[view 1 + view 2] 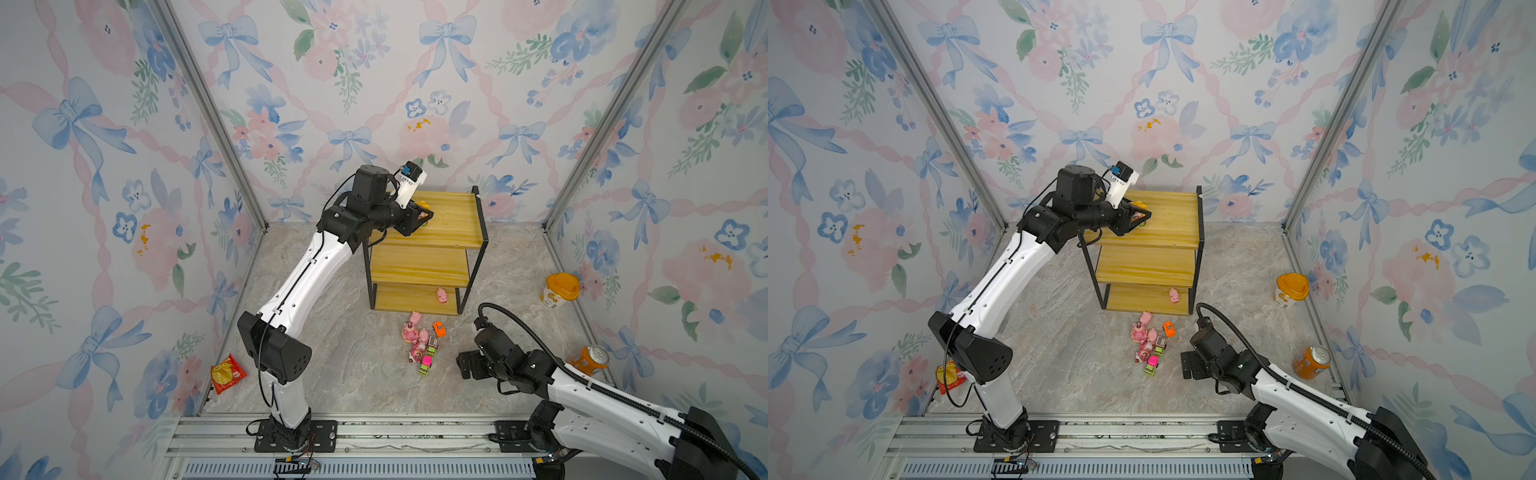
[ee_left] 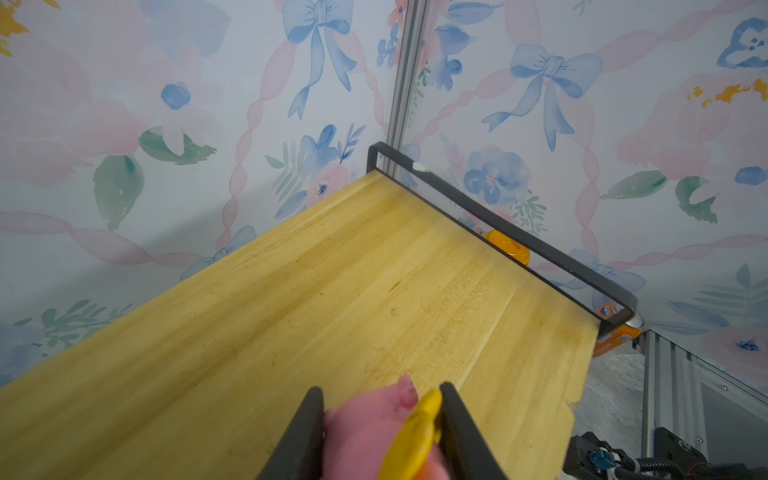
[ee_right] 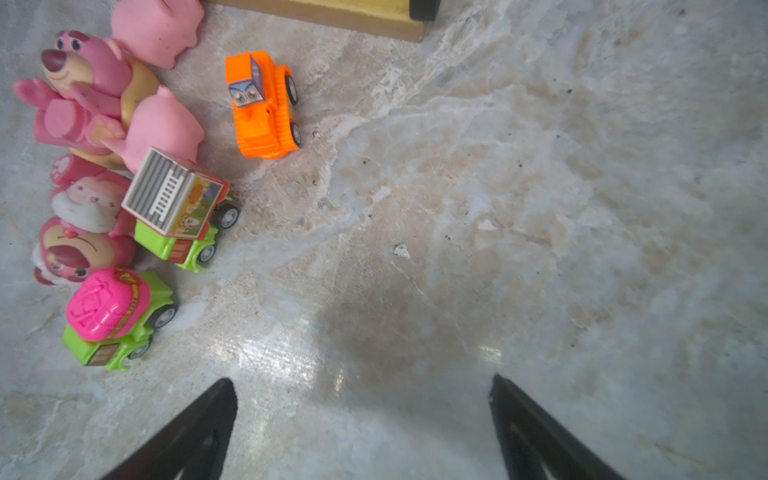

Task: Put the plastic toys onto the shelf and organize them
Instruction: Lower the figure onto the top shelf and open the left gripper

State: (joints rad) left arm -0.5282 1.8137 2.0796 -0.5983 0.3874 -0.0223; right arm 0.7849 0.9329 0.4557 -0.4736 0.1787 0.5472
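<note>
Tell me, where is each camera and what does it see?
Both top views: high in front, looking down on the shelf and both arms.
Left wrist: over the shelf's top board; left gripper shut on the sunflower bear.
Right wrist: low over floor toys; open right gripper.
Shared: right wrist and top views both show the orange car.

Both top views are bright, evenly lit from above, with only faint soft shadows under the shelf (image 1: 419, 266) boards. The wide lens splays the aluminium corner posts (image 1: 208, 112) outward. In the left wrist view the pink toy with a yellow ring (image 2: 365, 432), close to the lens, is out of focus; the top board (image 2: 332, 291) is sharp. In the right wrist view glare whitens the marble floor (image 3: 282, 361) beside a soft dark shadow.
</note>
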